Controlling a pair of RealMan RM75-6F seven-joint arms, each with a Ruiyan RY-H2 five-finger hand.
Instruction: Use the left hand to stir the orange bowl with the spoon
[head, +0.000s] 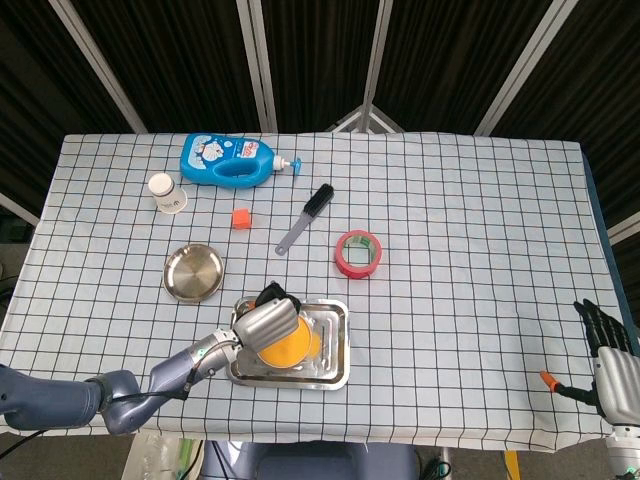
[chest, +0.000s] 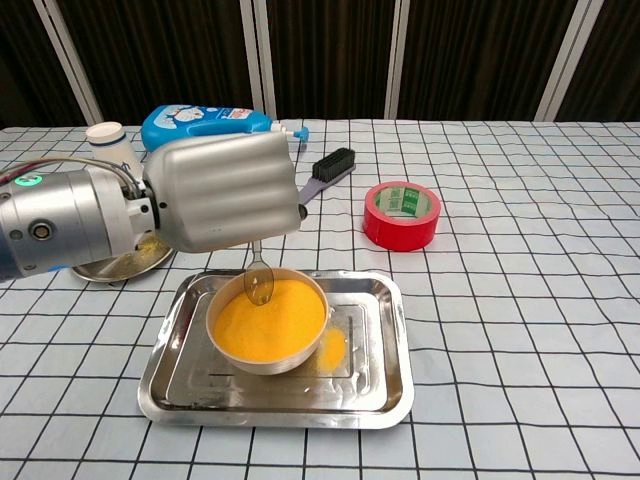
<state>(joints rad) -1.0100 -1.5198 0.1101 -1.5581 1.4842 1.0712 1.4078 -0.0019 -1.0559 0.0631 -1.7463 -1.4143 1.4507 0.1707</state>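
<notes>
A white bowl filled with orange powder stands in a steel tray near the table's front edge. My left hand hovers over the bowl's far left side and grips a clear plastic spoon. The spoon hangs almost straight down, its tip at the powder by the bowl's back rim. Seen from the head camera, the left hand covers the bowl's left part. My right hand stays far off at the table's right front corner, holding nothing, fingers apart.
Some orange powder lies spilled in the tray right of the bowl. A steel dish sits left behind the tray, a red tape roll and a black brush behind it. A blue bottle, white cup and orange cube stand farther back.
</notes>
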